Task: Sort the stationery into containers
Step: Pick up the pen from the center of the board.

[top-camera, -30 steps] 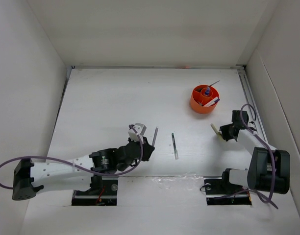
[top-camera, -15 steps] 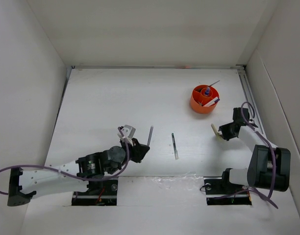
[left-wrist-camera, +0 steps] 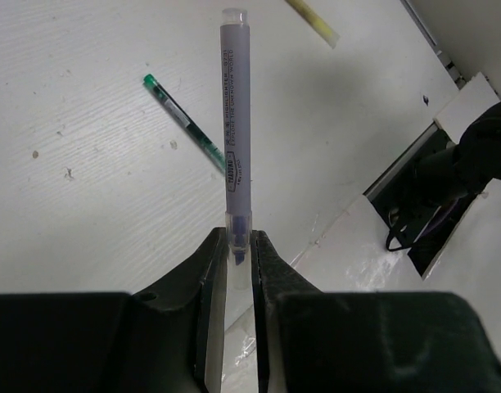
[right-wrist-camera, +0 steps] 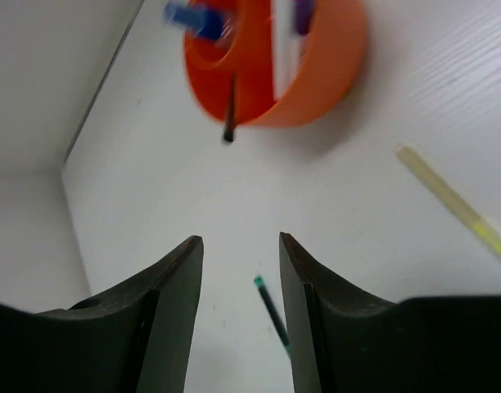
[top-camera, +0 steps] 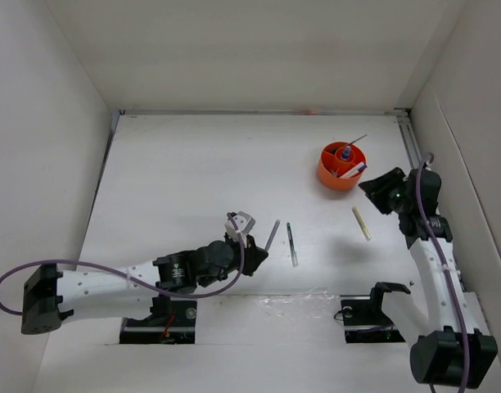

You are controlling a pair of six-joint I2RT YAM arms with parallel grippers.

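Note:
My left gripper is shut on a grey-lilac pen by its near end and holds it pointing away over the table; in the left wrist view the pen sticks out past the gripper. A green pen lies just to its right, and a yellow pen further right. The orange holder stands at the back right with a blue-capped bottle, a white pen and a dark pen in it. My right gripper is open and empty, raised between the holder and the yellow pen.
White walls close in the table on three sides. A metal rail runs along the right edge. Crinkled clear film lies at the near edge between the two arm bases. The green pen also shows in both wrist views.
My left gripper has carried the grey pen to the right, close to the green pen. My right gripper has risen and drawn back from the yellow pen, which lies on the table.

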